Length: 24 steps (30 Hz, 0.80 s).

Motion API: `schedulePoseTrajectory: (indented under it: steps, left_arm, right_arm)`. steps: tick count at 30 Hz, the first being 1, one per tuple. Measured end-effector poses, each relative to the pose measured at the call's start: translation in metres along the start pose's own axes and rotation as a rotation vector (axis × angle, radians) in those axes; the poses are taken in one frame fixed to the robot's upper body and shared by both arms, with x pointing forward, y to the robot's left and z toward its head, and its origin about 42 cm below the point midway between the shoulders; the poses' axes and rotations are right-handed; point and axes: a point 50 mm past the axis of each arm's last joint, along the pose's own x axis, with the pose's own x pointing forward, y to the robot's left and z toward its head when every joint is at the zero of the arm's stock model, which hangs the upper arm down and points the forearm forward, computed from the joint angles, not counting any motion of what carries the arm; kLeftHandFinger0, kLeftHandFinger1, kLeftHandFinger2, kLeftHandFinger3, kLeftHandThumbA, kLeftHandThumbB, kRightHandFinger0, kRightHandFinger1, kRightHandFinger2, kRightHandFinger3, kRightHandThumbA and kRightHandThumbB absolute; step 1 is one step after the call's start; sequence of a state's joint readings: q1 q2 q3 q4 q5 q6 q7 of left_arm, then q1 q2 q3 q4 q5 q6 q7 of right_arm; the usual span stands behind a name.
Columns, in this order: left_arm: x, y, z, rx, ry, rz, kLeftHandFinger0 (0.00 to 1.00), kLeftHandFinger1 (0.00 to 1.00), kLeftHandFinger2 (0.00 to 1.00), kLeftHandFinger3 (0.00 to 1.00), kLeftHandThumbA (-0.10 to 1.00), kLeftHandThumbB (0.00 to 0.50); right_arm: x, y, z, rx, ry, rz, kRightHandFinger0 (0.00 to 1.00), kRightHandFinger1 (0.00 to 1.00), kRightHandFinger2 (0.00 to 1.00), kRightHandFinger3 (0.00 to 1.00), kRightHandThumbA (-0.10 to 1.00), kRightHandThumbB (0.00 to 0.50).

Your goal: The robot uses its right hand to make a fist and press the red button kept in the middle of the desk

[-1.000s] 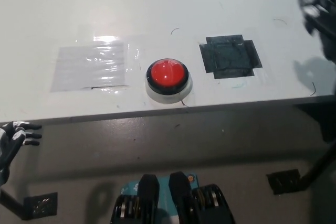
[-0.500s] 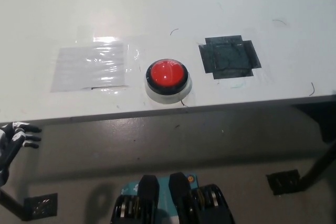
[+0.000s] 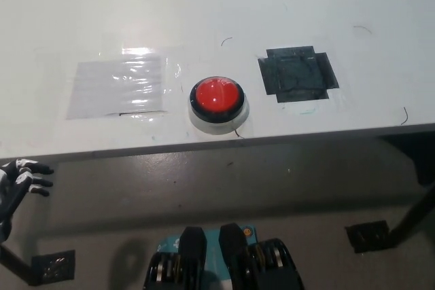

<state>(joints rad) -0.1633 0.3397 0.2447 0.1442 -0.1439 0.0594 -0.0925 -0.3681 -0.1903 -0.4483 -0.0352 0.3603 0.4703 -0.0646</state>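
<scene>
With the red button (image 3: pixel 217 97) seated untouched near the desk's (image 3: pixel 224 5) front edge, the right hand unseen, and the white left hand (image 3: pixel 15 185) rested open-fingered at lower left, a fisted approach is judged next.

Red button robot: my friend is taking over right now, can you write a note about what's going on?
Left hand: white, resting low at the left edge, below the desk's front edge, fingers apart, holding nothing.
Right hand: not in view.
Red button: on the white desk near its front edge, between a clear taped sheet on its left and a dark taped patch on its right. Nothing touches it.
Done: cannot tell whether it has been pressed.
Left: if not, bring the right hand in as a fist and press the button.
</scene>
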Motion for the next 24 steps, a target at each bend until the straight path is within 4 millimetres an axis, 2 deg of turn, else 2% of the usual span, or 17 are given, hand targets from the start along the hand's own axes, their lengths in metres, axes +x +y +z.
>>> schedulePoseTrajectory:
  steps: [3,6,9,11,13,14,15,17,19,20,21,22,24]
  left_arm:
    - [-0.0003,-0.0004,-0.0014,-0.004,0.002,0.000,0.47,0.47,0.53,0.51,0.57,0.001]
    - [-0.0009,-0.0009,-0.0022,-0.008,0.004,0.001,0.47,0.47,0.53,0.52,0.55,0.006]
    - [-0.0011,-0.0021,-0.0036,-0.014,0.004,0.001,0.49,0.50,0.57,0.55,0.59,0.006]
    - [-0.0012,-0.0027,-0.0047,-0.017,0.004,0.001,0.41,0.42,0.50,0.50,0.58,0.026]
    - [-0.0013,-0.0035,-0.0053,-0.019,0.005,0.002,0.38,0.40,0.48,0.47,0.58,0.030]
    - [-0.0014,-0.0038,-0.0054,-0.019,0.005,0.002,0.41,0.42,0.49,0.48,0.59,0.024]
    - [-0.0014,-0.0039,-0.0054,-0.019,0.005,0.002,0.45,0.46,0.53,0.50,0.59,0.029]
    - [-0.0013,-0.0041,-0.0054,-0.018,0.004,0.001,0.47,0.48,0.54,0.51,0.59,0.030]
    - [-0.0014,-0.0044,-0.0054,-0.018,0.004,0.002,0.46,0.47,0.54,0.51,0.59,0.023]
    - [-0.0014,-0.0046,-0.0055,-0.019,0.004,0.001,0.46,0.47,0.53,0.50,0.59,0.021]
    - [-0.0015,-0.0050,-0.0056,-0.020,0.004,0.001,0.49,0.50,0.56,0.53,0.60,0.027]
    - [-0.0015,-0.0052,-0.0057,-0.021,0.004,0.001,0.50,0.50,0.58,0.54,0.61,0.028]
    - [-0.0015,-0.0054,-0.0058,-0.019,0.004,0.001,0.50,0.51,0.58,0.55,0.61,0.023]
  right_arm:
    - [0.0001,0.0001,0.0000,-0.004,0.000,-0.001,0.00,0.03,0.38,0.54,0.52,0.047]
    - [0.0002,0.0004,0.0000,-0.005,0.000,0.001,0.00,0.04,0.39,0.53,0.52,0.042]
    - [0.0005,0.0003,0.0002,-0.009,0.000,0.002,0.00,0.04,0.40,0.54,0.51,0.051]
    - [0.0007,0.0000,0.0004,-0.012,0.000,0.001,0.00,0.04,0.41,0.55,0.52,0.059]
    - [0.0010,0.0000,0.0002,-0.015,0.000,0.002,0.00,0.05,0.43,0.56,0.53,0.061]
    - [0.0011,0.0002,0.0000,-0.016,0.001,0.002,0.00,0.06,0.44,0.55,0.54,0.067]
    - [0.0012,0.0003,-0.0002,-0.017,0.001,0.003,0.00,0.08,0.47,0.57,0.55,0.068]
    - [0.0018,0.0001,-0.0007,-0.023,0.002,0.003,0.00,0.09,0.47,0.57,0.55,0.067]
    - [0.0022,-0.0008,0.0002,-0.032,0.001,0.001,0.03,0.20,0.56,0.68,0.53,0.101]
    - [0.0024,-0.0012,0.0008,-0.036,0.000,0.000,0.00,0.22,0.53,0.58,0.53,0.102]
    - [0.0026,-0.0021,0.0017,-0.041,-0.002,-0.002,0.09,0.30,0.60,0.61,0.56,0.122]
    - [0.0028,-0.0026,0.0023,-0.046,-0.003,-0.003,0.07,0.29,0.54,0.51,0.57,0.122]
    - [0.0035,-0.0026,0.0034,-0.065,-0.001,-0.004,0.03,0.22,0.44,0.43,0.57,0.140]
